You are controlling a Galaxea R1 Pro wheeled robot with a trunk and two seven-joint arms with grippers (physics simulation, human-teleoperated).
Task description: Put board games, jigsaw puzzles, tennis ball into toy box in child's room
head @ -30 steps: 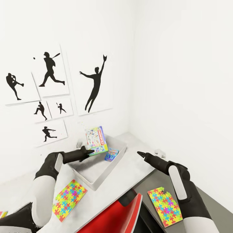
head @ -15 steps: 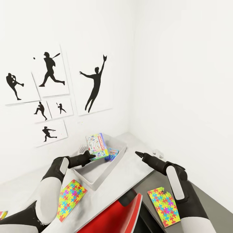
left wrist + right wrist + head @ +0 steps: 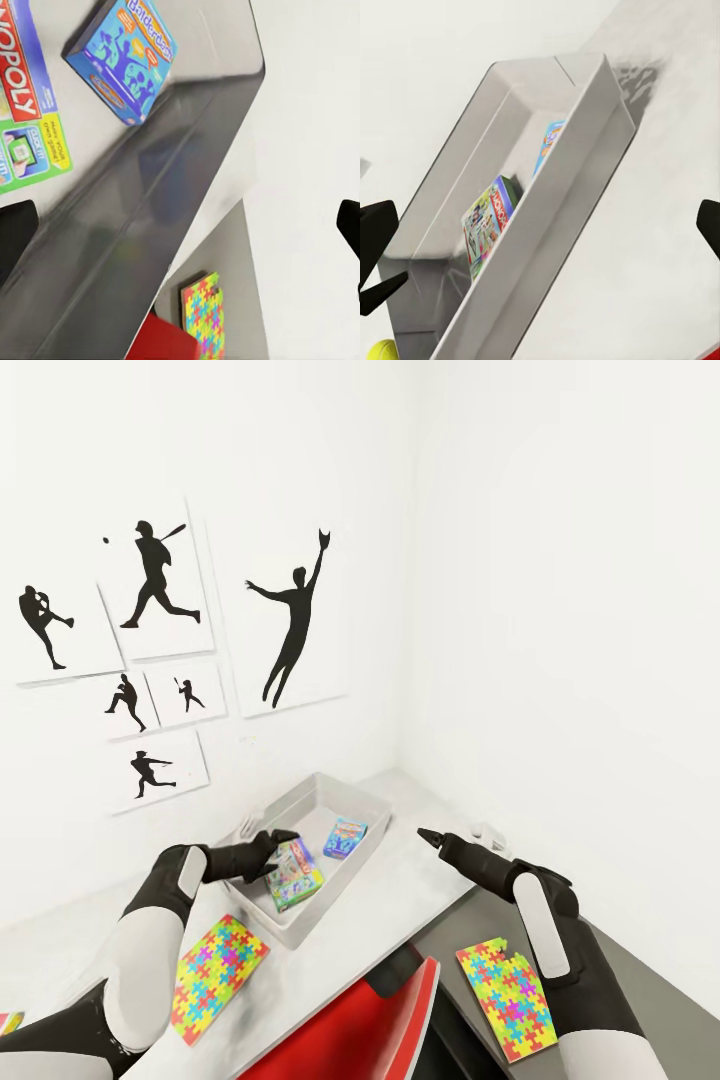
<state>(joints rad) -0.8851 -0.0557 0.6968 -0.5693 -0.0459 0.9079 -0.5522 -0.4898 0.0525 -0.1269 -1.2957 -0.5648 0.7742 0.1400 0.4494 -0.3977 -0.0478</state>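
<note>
The grey toy box (image 3: 335,900) sits on the white table (image 3: 405,890) by the wall corner. Inside it a green and blue board game with a red band (image 3: 297,876) leans tilted against the near wall, and a small blue board game (image 3: 345,837) lies flat. My left gripper (image 3: 278,850) hangs open just over the green game, its fingers (image 3: 15,232) spread wide and off it. My right gripper (image 3: 432,836) is open above the table, right of the box. One jigsaw puzzle (image 3: 212,975) lies on the white top, another (image 3: 510,995) on the dark side desk. The tennis ball (image 3: 382,350) rests beside the box.
A red chair (image 3: 375,1020) stands tucked against the table's front edge between my arms. Baseball silhouette posters (image 3: 150,630) hang on the wall behind the box. The dark grey side desk (image 3: 452,935) runs lower along the right wall.
My left gripper lowered the green board game into the toy box and let go; the game now leans inside the box. The right arm has barely moved.
</note>
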